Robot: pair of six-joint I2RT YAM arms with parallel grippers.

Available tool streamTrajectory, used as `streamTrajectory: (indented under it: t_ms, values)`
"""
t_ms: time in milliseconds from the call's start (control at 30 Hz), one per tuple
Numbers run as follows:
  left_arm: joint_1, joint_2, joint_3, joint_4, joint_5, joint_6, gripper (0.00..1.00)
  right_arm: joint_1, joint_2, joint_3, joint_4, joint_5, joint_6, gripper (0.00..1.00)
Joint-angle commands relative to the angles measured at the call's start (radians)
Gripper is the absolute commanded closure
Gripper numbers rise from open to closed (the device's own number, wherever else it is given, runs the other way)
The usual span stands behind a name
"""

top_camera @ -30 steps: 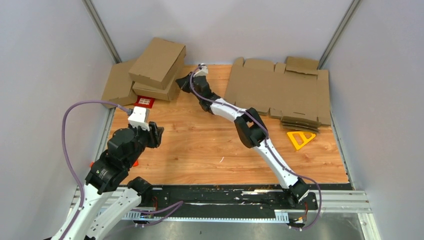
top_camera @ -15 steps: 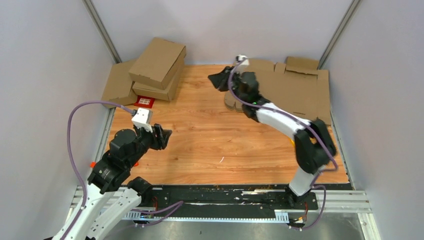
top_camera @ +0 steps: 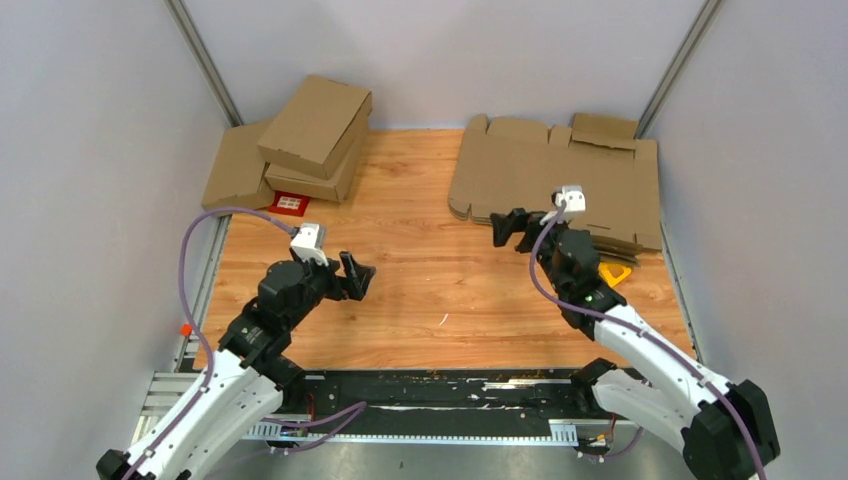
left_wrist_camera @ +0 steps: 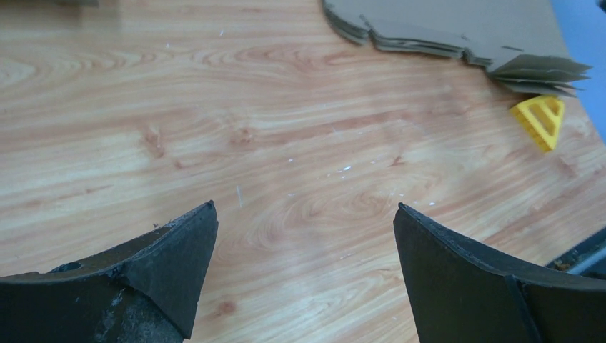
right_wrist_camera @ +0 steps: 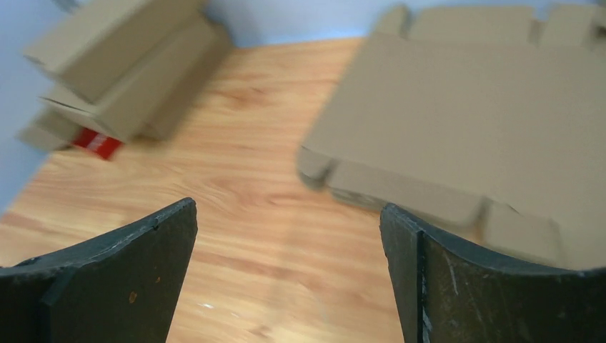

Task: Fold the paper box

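Now right gripper (top_camera: 508,227) has left the paper box (top_camera: 316,123), jaws apart.

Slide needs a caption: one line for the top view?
Left gripper and right gripper open over the table; folded boxes stacked far left, flat sheets far right.

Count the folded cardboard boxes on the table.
3: top box tilted on the far-left stack, lower box beneath it, third box beside them against the left wall. Others may be hidden behind.
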Motion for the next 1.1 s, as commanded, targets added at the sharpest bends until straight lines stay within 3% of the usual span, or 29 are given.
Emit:
streamTrajectory:
  t_ms: [0, 100, 233, 367, 533, 700, 833, 1067]
  values:
    - [0.004, 0.033, -0.113, 0.253, -0.132, -0.027, 0.0, -0.01, -0.139, -0.139, -0.063, 0.24, -0.073, 0.0]
    - [0.003, 0.08, -0.167, 0.326, -0.294, 0.101, 0.0, -0.019, -0.177, -0.218, -0.063, 0.331, -0.084, 0.0]
    - [0.003, 0.105, -0.218, 0.429, -0.459, 0.21, 0.0, -0.041, -0.182, -0.317, 0.075, 0.363, -0.114, 0.0]
    - [0.003, 0.089, -0.266, 0.53, -0.457, 0.219, 0.0, -0.064, -0.168, -0.308, 0.048, 0.309, -0.073, 0.0]
    - [0.005, 0.101, -0.306, 0.549, -0.524, 0.229, 0.0, -0.065, -0.132, -0.26, -0.078, 0.384, 0.029, 0.0]
    - [0.004, 0.089, -0.33, 0.58, -0.489, 0.228, 0.0, -0.064, -0.091, -0.272, -0.078, 0.403, 0.108, 0.0]
    - [0.004, 0.095, -0.349, 0.598, -0.483, 0.205, 0.0, -0.065, -0.044, -0.21, -0.173, 0.477, 0.187, 0.0]
    - [0.016, 0.091, -0.337, 0.624, -0.544, 0.25, 0.0, -0.065, -0.009, -0.159, -0.238, 0.587, 0.196, 0.0]
